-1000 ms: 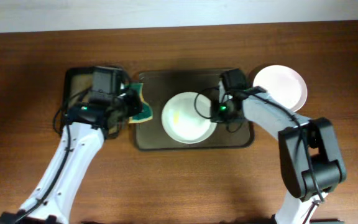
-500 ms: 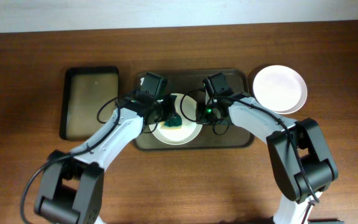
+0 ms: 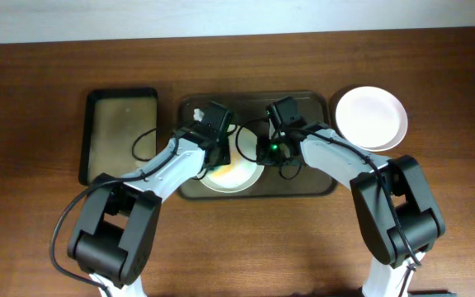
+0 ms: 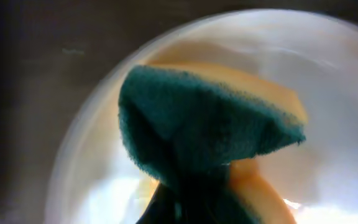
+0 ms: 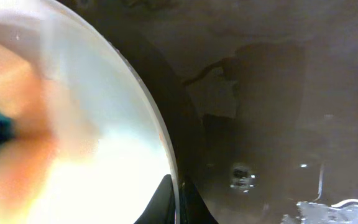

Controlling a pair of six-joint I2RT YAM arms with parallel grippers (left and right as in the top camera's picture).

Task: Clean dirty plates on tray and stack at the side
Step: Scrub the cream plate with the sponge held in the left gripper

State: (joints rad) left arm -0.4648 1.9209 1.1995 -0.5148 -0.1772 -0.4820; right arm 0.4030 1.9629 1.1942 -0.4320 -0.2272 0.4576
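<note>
Left end effector [image 4: 188, 202] clamped on sponge [image 4: 210, 124], yellow side pressed into plate [image 3: 242, 172] on tray [image 3: 308, 188]. Right end effector [image 5: 178, 202] pinches that plate's rim. Another plate [image 3: 371, 117] sits on surface [image 3: 435, 214] right of tray.

Both arms reach inward toward each other, wrists tipped down, left claw [image 3: 222, 157] clamped on a sponge [image 4: 204, 118], right claw [image 5: 178, 202] pinching the rim of a plate [image 5: 110, 155]
</note>
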